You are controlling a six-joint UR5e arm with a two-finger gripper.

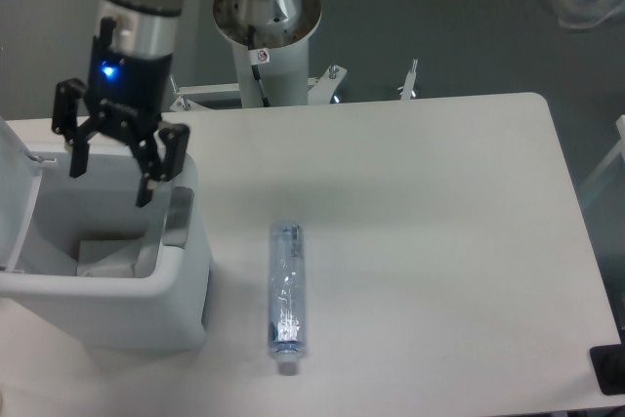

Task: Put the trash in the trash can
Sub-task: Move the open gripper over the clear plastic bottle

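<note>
My gripper [109, 185] hangs open above the trash can [186, 280], a white boxy bin at the table's left with a grey tab [178, 218] on its right rim. Nothing is held between the fingers. Deep inside the bin a pale crumpled shape [107, 259] shows, probably the wrapper. The slim clear bluish bottle [285, 295] lies flat on the table to the right of the bin, white cap toward the front edge.
The arm's white base pedestal [266, 41] stands behind the table's far edge. The bin's lid [18, 204] stands raised at its left. A dark object [607, 370] sits at the table's front right corner.
</note>
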